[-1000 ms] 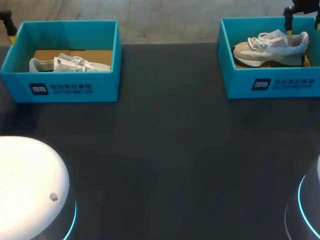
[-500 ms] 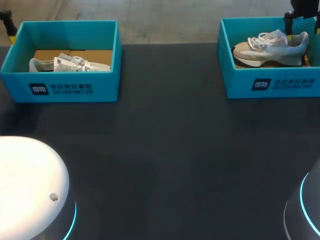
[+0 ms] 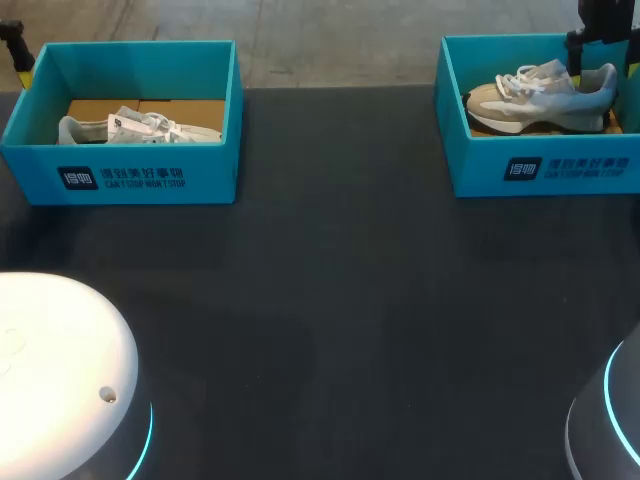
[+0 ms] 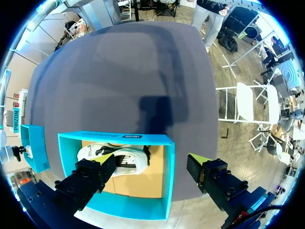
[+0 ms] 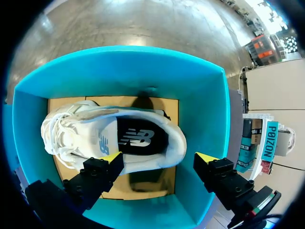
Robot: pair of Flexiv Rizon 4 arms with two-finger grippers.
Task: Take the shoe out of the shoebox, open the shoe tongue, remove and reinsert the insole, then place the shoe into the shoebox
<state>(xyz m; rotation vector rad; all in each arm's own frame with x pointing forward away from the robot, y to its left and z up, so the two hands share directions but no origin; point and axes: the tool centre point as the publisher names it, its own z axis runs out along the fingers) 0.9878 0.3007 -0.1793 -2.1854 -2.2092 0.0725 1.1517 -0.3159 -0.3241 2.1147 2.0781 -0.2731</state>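
Now the right gripper (image 5: 159, 160) hangs wide open over the right shoe (image 5: 109, 138) in the right box (image 5: 209, 119), holding nothing. The left gripper (image 4: 147, 164), also open and empty, hangs over the left shoe (image 4: 121, 160) in the left box (image 4: 167, 176).

A wide stretch of dark tabletop (image 3: 330, 300) lies open between the left shoebox (image 3: 130, 178) and the right shoebox (image 3: 545, 170), which stand well apart along the far edge. Both boxes are open on top and walled on four sides. In the right one the shoe (image 5: 114, 138) covers most of the floor, leaving narrow cardboard strips beside it. The right gripper (image 5: 158, 157) hangs above, spread wider than the heel. The left gripper (image 4: 147, 160), also spread, straddles one wall of its box, above the white shoe (image 4: 126, 160).
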